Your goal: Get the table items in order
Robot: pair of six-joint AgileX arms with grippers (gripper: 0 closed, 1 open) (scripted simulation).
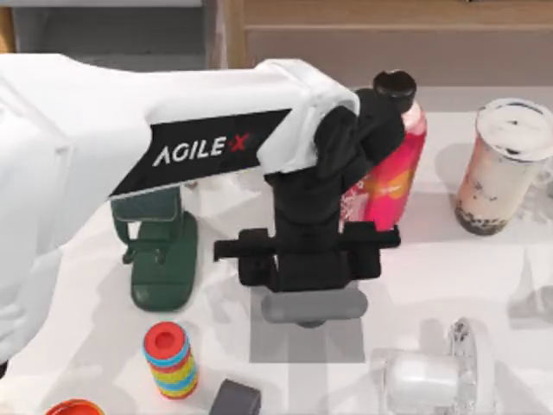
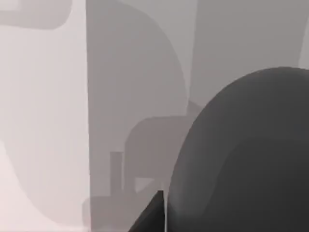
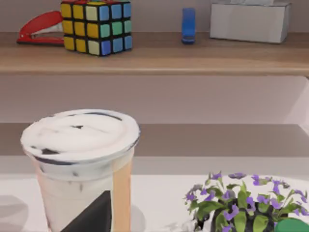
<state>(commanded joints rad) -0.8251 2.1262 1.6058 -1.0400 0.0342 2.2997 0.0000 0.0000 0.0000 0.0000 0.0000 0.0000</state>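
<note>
Left arm: biggest thing under the top camera, stretched out from the table's left so that the left gripper (image 1: 309, 290) hangs right over the grey mat.
Mouse: dark grey, right at my left gripper, over the grey mat (image 1: 285, 347), which looks like its proper home. Up close in my left wrist view it's that big rounded hump (image 2: 246, 154).
Grip: honestly can't tell if I'm clenched on the mouse or let go, my own wrist hides it.
Milk-tea cup (image 1: 504, 164): upright, well off to the right of the mouse and further back. My right wrist view faces it close (image 3: 82, 164), so I'd guess the right arm is waiting there for its turn.
Pink bottle (image 1: 389, 177): standing just behind the mouse, close to my wrist, so I'd lift straight up.
Ring stack (image 1: 171, 359): left of the mouse and nearer the front.
</note>
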